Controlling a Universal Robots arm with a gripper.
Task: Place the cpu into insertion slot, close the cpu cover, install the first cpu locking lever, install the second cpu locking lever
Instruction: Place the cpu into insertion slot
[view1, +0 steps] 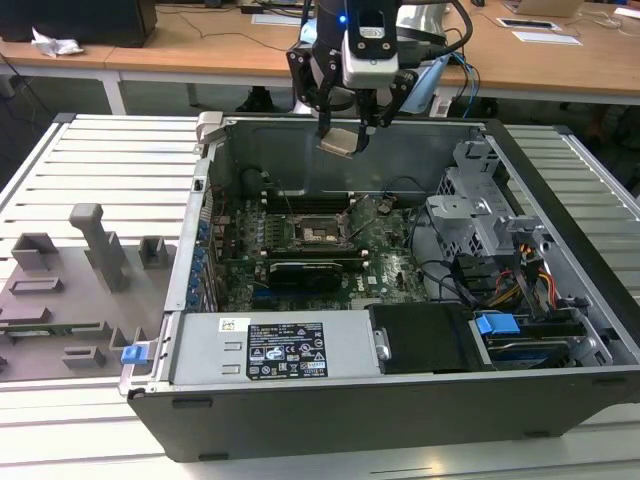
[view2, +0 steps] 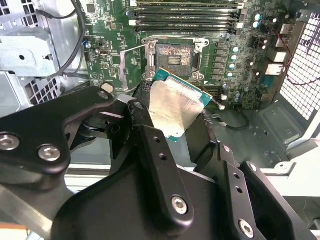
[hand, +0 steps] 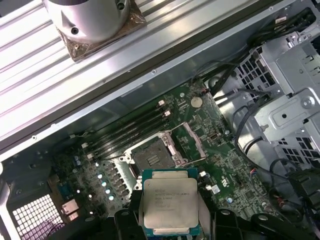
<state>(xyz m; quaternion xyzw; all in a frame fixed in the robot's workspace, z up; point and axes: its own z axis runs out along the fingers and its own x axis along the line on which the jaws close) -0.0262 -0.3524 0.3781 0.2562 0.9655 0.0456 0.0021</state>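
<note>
- Holding the cpu (view1: 337, 143) by opposite edges, the tool (view1: 345, 136) is closed on it; the chip is tilted, up near the case wall (view1: 420, 165), well above the motherboard (hand: 220, 165).
- Cpu is likely light and stiff, with a slick metal top and a fragile underside, so an edge grip suits it.
- Insertion slot (hand: 152, 156) sits bare, with the cpu cover (hand: 192, 144) apparently flipped up beside it.
- Memory sticks (hand: 130, 131), loose cables (hand: 240, 125) and the drive cage (hand: 285, 105) crowd the socket area.

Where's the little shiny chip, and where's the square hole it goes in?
the cpu (hand: 170, 202), first wrist view, middle of its silver top.
the insertion slot (hand: 152, 156), first wrist view, its dark centre.
</note>
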